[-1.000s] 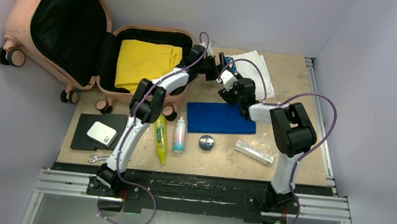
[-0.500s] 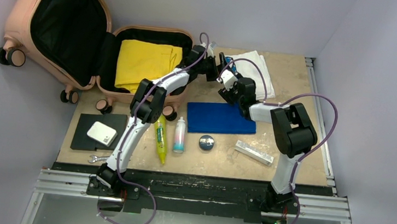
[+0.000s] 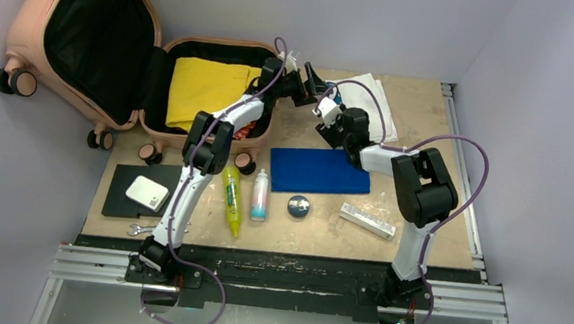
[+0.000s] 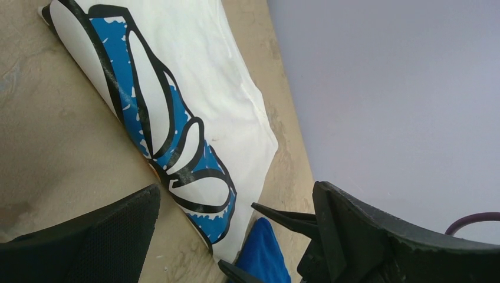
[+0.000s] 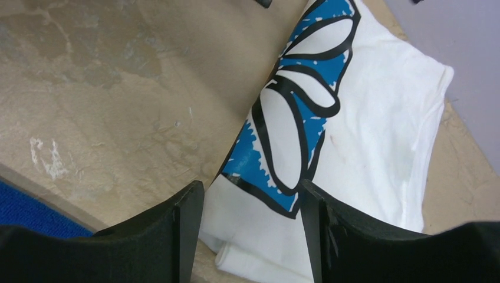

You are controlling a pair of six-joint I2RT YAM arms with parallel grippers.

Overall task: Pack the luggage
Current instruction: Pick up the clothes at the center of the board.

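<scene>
Straddling the folded shirt (image 5: 377,112) corner with right gripper (image 5: 250,191) part-open — drop lower, pinch all layers; hold left gripper (image 4: 236,194), spread wide, ready beside it.

Top: fixed high behind my arm bases, facing down, far, whole table (image 3: 317,232) | Left wrist: close, low, past my left fingers (image 4: 88,242) | Right wrist: close, downward, between my right fingers (image 5: 159,236) | Shared: white printed shirt (image 5: 383,118)

Tan table (image 3: 429,136): a white printed shirt (image 5: 365,118) lies directly beneath the right gripper (image 5: 250,188) and extends ahead of it. Behind the gripper lies a blue towel (image 3: 318,173). Further behind lie a bottle (image 3: 260,195), a tin (image 3: 299,205) and a silver bar (image 3: 368,221).
</scene>
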